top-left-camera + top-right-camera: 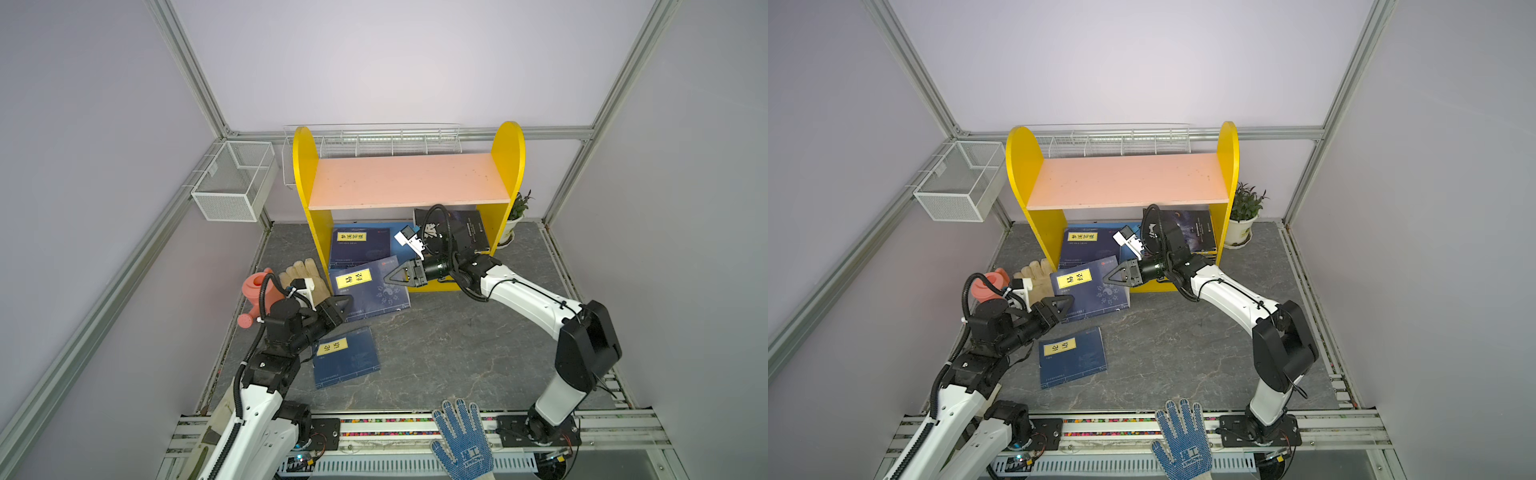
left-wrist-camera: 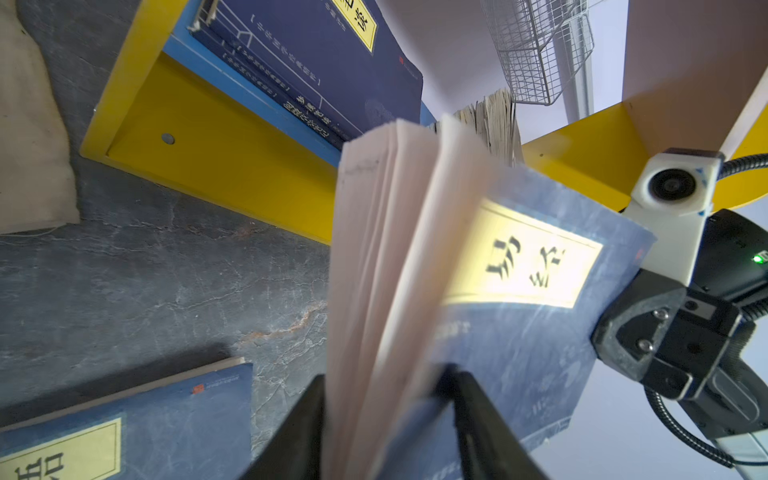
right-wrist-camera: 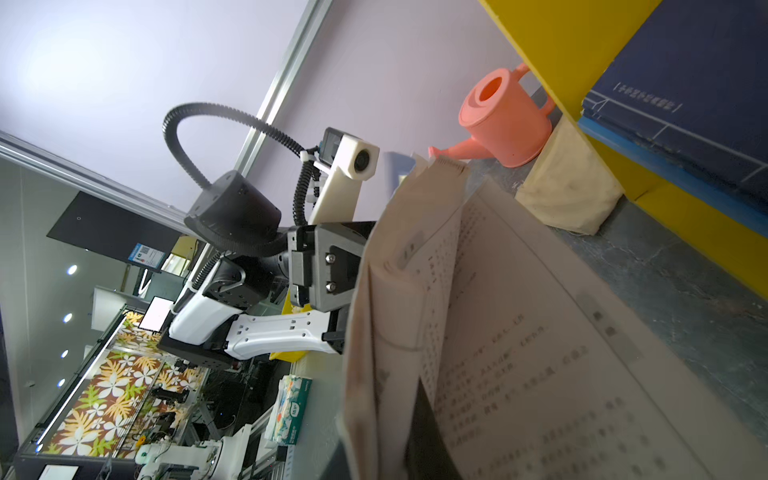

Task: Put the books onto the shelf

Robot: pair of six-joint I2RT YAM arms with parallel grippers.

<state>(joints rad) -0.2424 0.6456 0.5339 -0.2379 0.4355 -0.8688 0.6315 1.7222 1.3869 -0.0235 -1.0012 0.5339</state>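
While the blue book w/ the yellow label (image 1: 374, 291) tips up just in front of the shelf (image 1: 409, 180), the R gripper holds it. The L gripper (image 1: 347, 301) is closing on the book's corner near the shelf's left leg. The L wrist view shows the pages fanning out between the two black fingers (image 2: 478, 415), and those jaws are still closing on the book. The R gripper (image 1: 390, 279) bites the book's other edge, jaws squeezed almost together on a few pages. A pile of blue books (image 1: 361, 245) lies flat on the shelf's low board. A dark book (image 1: 473, 226) lies on the same board, at the shelf's right end. One more blue book (image 1: 347, 357) lies on the table, further out in front of the shelf. A pink watering can (image 1: 255, 286) & a tan glove (image 1: 305, 274) sit by the shelf's left leg.
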